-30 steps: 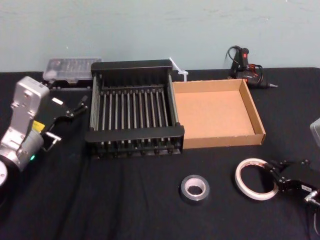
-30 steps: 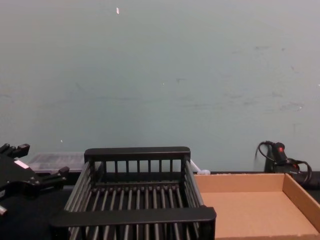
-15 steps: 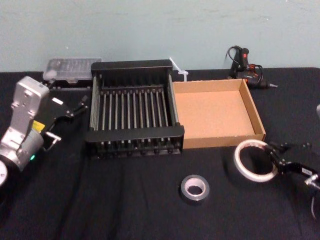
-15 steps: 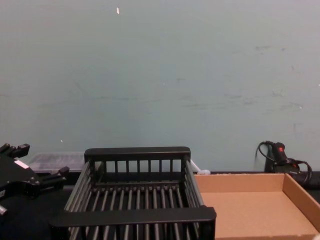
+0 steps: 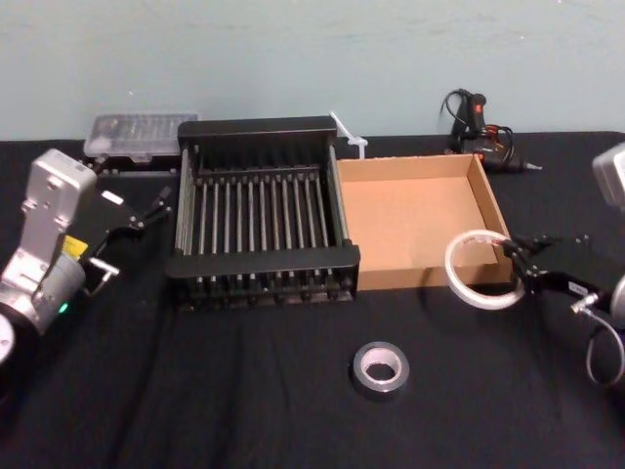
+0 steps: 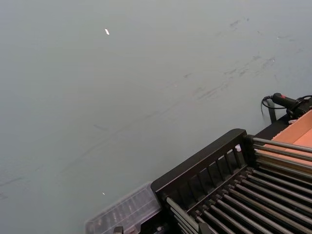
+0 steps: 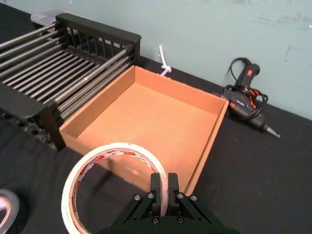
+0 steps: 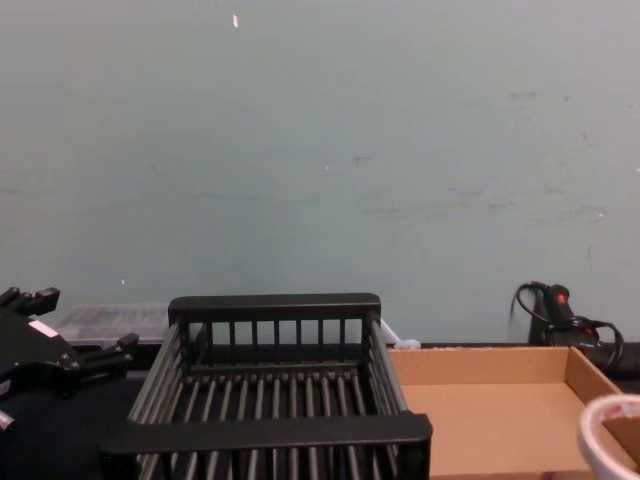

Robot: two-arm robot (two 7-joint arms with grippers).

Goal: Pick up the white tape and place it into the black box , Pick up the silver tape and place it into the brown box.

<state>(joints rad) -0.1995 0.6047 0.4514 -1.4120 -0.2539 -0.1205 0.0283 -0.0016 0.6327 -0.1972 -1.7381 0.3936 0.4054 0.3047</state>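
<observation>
The white tape (image 5: 467,298), a thin wide ring with red print inside, hangs tilted above the table at the brown box's front right corner. My right gripper (image 5: 515,264) is shut on its rim. In the right wrist view the fingers (image 7: 157,185) pinch the band of the white tape (image 7: 117,147). The white tape (image 8: 600,425) also peeks in at the chest view's lower right. The silver tape (image 5: 380,366) lies flat on the black cloth in front of the boxes. The black box (image 5: 262,259) and the brown box (image 5: 430,277) stand side by side. My left gripper (image 5: 137,234) rests open, left of the black box.
A clear plastic case (image 5: 140,132) sits behind the black box on the left. A glue gun with a cord (image 5: 483,127) lies behind the brown box, and a white plastic piece (image 5: 347,134) sticks up between the boxes at the back.
My right gripper has lifted the white tape off the cloth and carried it back and left, to the brown box's front right corner. The left arm has not moved.
</observation>
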